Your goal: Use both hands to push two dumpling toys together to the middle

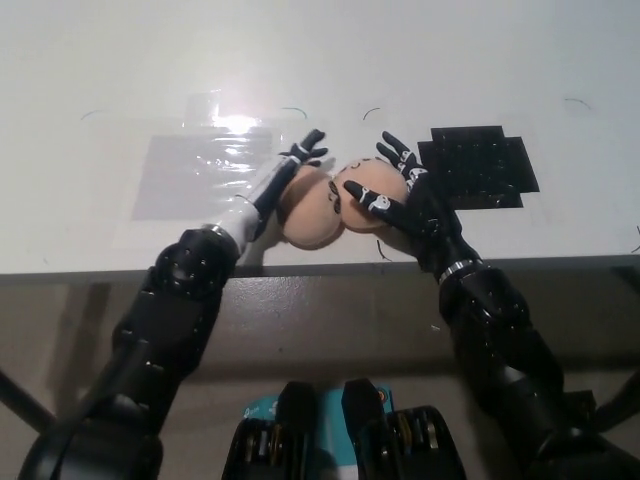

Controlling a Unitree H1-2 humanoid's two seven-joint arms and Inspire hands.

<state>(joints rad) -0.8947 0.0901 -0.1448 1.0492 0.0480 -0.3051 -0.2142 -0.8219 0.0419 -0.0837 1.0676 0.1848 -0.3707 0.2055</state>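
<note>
White left hand (272, 190), fingers apart, presses the left tan rounded dumpling toy (306, 207) from nine o'clock; black right hand (405, 190), fingers spread, cups the right tan dumpling toy (372, 192) from three o'clock.

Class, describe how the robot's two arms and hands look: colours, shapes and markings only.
The left hand is white with black fingertips, on a bulky black segmented arm. The right hand is black with small white markings on its fingers, on a glossy black jointed arm with a silvery wrist ring.

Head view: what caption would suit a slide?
White left hand and black right hand press two round tan dumpling toys together on the white table.
</note>
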